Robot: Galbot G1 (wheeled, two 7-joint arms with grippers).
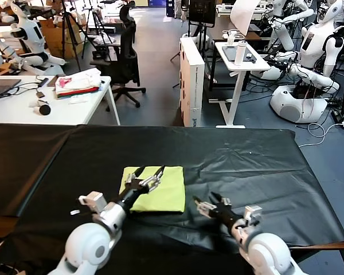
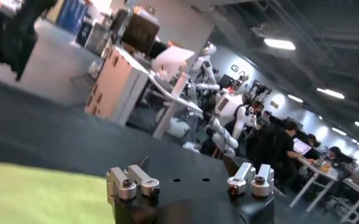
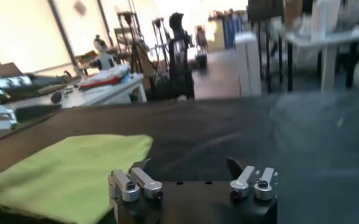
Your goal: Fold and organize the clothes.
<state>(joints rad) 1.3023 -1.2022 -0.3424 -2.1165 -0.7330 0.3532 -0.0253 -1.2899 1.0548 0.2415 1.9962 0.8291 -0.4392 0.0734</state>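
The folded lime T-shirt (image 1: 156, 189) lies flat on the black-covered bench (image 1: 258, 166), toward its near edge, a neat rectangle. At the shirt's near left corner the left hand (image 1: 148, 179) is held well above the cloth, its fingers spread apart and released, gripping nothing. To the right of the shirt, a little nearer than its front edge, the right hand (image 1: 207, 201) hovers above bare black cover, fingers likewise spread and empty. Well beyond the shirt, off the bench to the far left, a white table (image 1: 23, 109) carries a stack of folded white, pink and red fabric (image 1: 77, 85).
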